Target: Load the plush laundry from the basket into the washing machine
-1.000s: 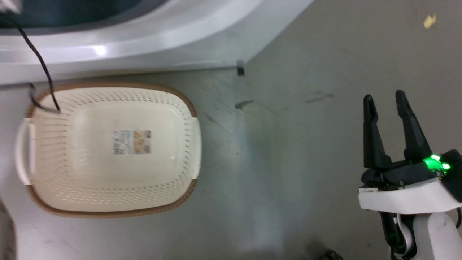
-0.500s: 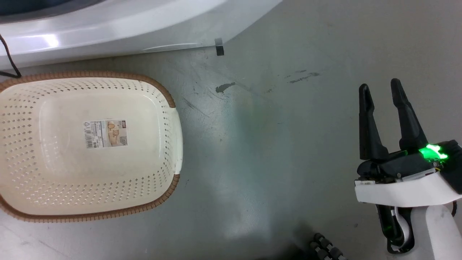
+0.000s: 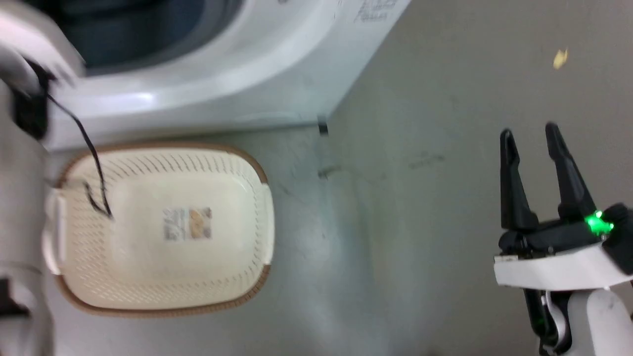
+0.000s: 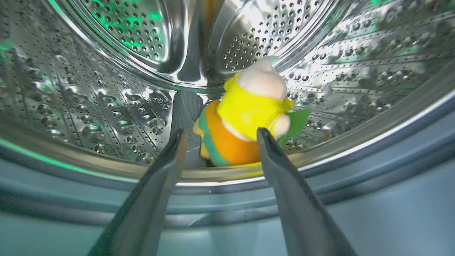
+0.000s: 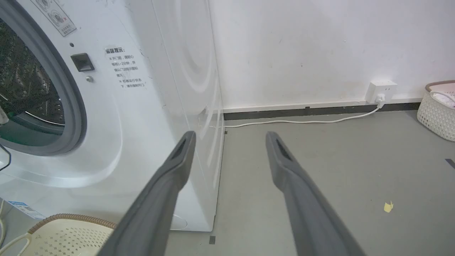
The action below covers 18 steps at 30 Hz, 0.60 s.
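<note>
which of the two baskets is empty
The cream basket in front of the washing machine: its floor bears just a label. The white basket by the wall holds pale items.

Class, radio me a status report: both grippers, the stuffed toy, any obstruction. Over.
Left gripper open at shiny steel drum mouth. Right gripper open over grey floor. Pink-headed yellow-and-orange plush toy lies in drum, ungripped. Thin black cable hangs over cream perforated basket.

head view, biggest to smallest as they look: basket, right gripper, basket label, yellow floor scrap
1. basket
2. right gripper, enlarged by nearness to the camera
3. label
4. yellow scrap
</note>
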### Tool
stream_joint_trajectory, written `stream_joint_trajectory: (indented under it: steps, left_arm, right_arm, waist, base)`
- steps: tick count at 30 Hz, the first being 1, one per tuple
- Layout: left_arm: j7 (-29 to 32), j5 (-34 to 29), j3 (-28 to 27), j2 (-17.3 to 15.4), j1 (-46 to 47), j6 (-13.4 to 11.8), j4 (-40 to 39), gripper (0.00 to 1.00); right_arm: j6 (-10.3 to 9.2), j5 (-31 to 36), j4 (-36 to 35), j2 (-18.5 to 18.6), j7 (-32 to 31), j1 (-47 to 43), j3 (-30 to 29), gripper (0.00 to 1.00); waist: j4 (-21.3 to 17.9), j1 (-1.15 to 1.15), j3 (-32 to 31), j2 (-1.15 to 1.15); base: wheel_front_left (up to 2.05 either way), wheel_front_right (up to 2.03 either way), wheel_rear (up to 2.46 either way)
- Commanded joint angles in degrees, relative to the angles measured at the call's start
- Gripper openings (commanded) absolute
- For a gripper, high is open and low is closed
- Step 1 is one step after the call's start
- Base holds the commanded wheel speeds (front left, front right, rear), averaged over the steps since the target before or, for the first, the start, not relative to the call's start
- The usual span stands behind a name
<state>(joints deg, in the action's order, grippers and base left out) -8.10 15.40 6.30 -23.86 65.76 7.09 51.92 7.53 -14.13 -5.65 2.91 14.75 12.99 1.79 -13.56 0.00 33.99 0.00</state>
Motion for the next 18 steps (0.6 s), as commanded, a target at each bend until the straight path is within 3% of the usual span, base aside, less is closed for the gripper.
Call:
stream_joint_trajectory:
  steps: [1,4,10,13,18]
  left_arm:
    - [-2.7,0.9,0.4,0.6,-3.3,0.2,-0.5,1.0]
    - [-6.0,3.3,-0.3,2.2,-9.8,0.3,-3.6,1.0]
    - [-6.8,5.4,-1.9,5.9,-23.4,0.3,-15.5,1.0]
    - [-6.9,2.5,-4.1,11.4,-44.2,-2.3,-37.2,1.0]
    - [-6.9,-0.7,-3.1,14.0,-53.1,-3.8,-43.7,1.0]
  right_arm:
    - [-0.04,0.9,0.3,0.0,0.2,-1.3,-0.3,1.0]
    - [-0.04,2.1,0.6,0.0,0.2,-3.1,-0.8,1.0]
    - [-0.04,3.9,1.0,0.0,0.2,-6.1,-1.2,1.0]
    - [-0.04,4.6,1.2,0.0,0.2,-9.5,-2.3,1.0]
    - [-0.04,4.6,1.5,0.0,0.2,-11.2,-2.3,1.0]
  waist:
    - [2.8,0.0,-7.3,0.0]
    - [4.5,0.0,-12.0,0.0]
    - [7.5,0.0,-18.4,0.0]
    - [11.1,0.0,-23.8,0.0]
    - [12.6,0.0,-25.8,0.0]
  base:
    - [0.0,0.0,0.0]
    - [0.0,0.0,0.0]
    - [0.0,0.0,0.0]
    - [0.0,0.0,0.0]
    - [0.0,0.0,0.0]
